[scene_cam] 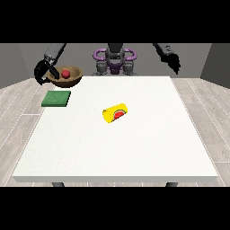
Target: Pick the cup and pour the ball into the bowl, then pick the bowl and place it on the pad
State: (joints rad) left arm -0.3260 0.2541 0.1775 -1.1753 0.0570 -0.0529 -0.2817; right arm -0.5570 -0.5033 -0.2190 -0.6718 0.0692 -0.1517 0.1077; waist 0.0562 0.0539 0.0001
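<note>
Gripping the rim of the brown wooden bowl (66, 76), the black hand at the view's left (43, 69) holds it raised above the flat green square pad (56, 98). A small red ball (66, 74) sits inside. The yellow cup (115, 112) lies toppled mid-table. The hand at the view's right (173, 61) hangs apart, fingers relaxed.

I see large white desk (134, 152), square-cornered, dark legs showing under near edge, pale plank floor (20, 103) around it. Green pad (56, 98) lies flat on desk near far corner at view's left. Yellow cup (115, 112) lies on its side near desk's middle (red patch on visible face, mouth direction I cannot tell). Pad and cup well apart.
</note>
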